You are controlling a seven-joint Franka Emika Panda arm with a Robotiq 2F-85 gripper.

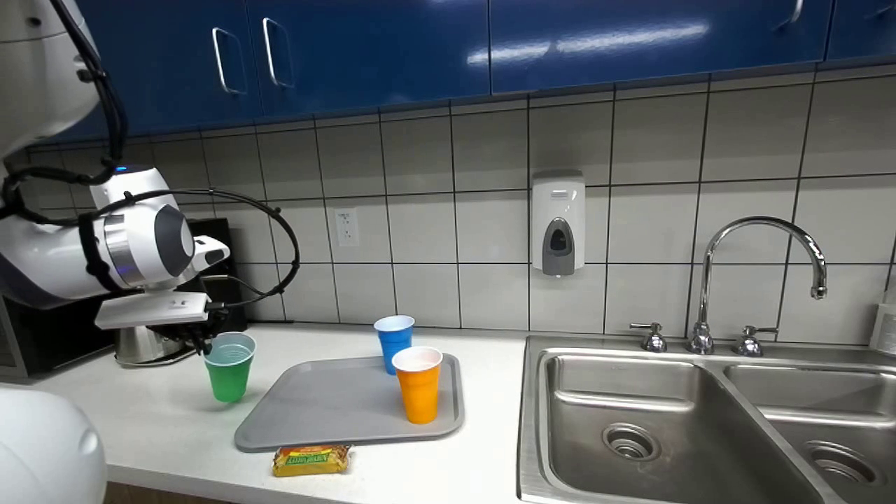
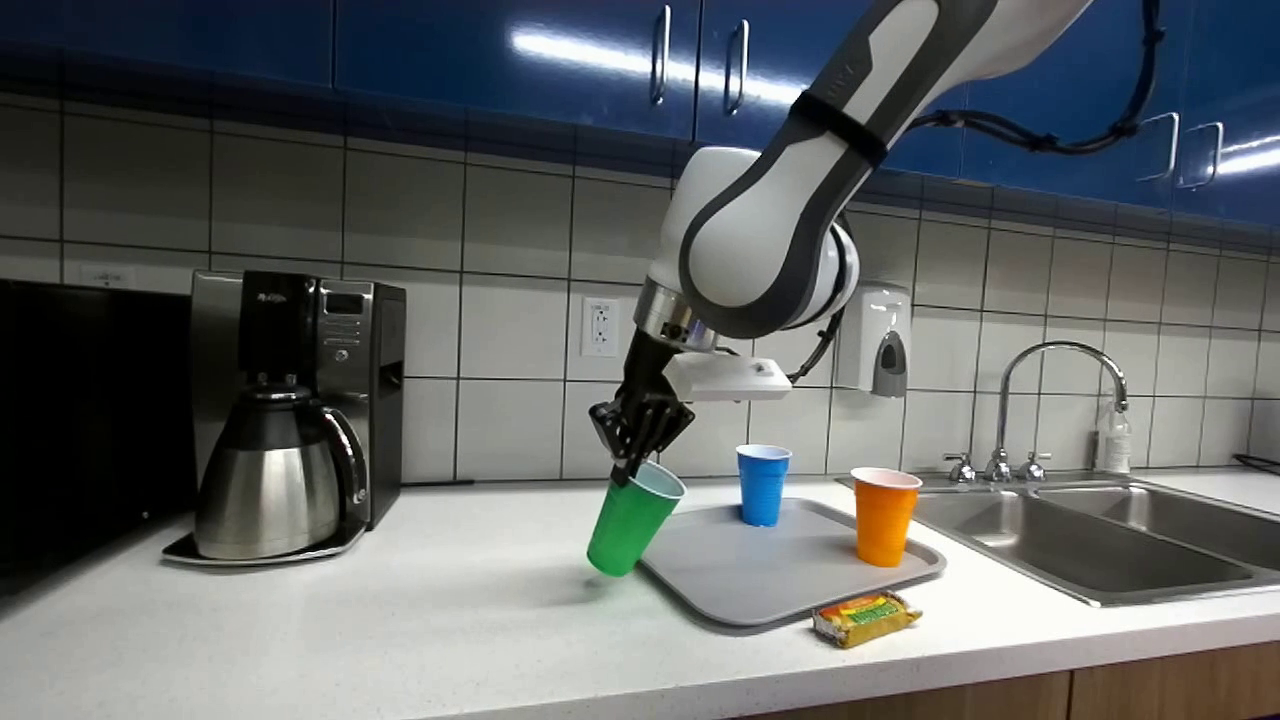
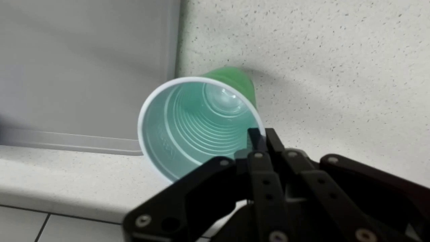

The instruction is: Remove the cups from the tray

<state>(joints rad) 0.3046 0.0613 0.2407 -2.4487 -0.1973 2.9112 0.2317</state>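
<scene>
Our pincer (image 3: 263, 134) pinches the green cup (image 2: 632, 528) by its rim, the long axis slanting below, so we likely need to right it before releasing it onto the surface (image 2: 430, 610).

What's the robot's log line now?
gripper: shut on green cup | green cup: tilted, off tray | on tray: blue cup, orange cup

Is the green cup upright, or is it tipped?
Tipped: in an exterior view the green cup leans clearly to the right, and the wrist view shows the gripper pinching its wall.
</scene>
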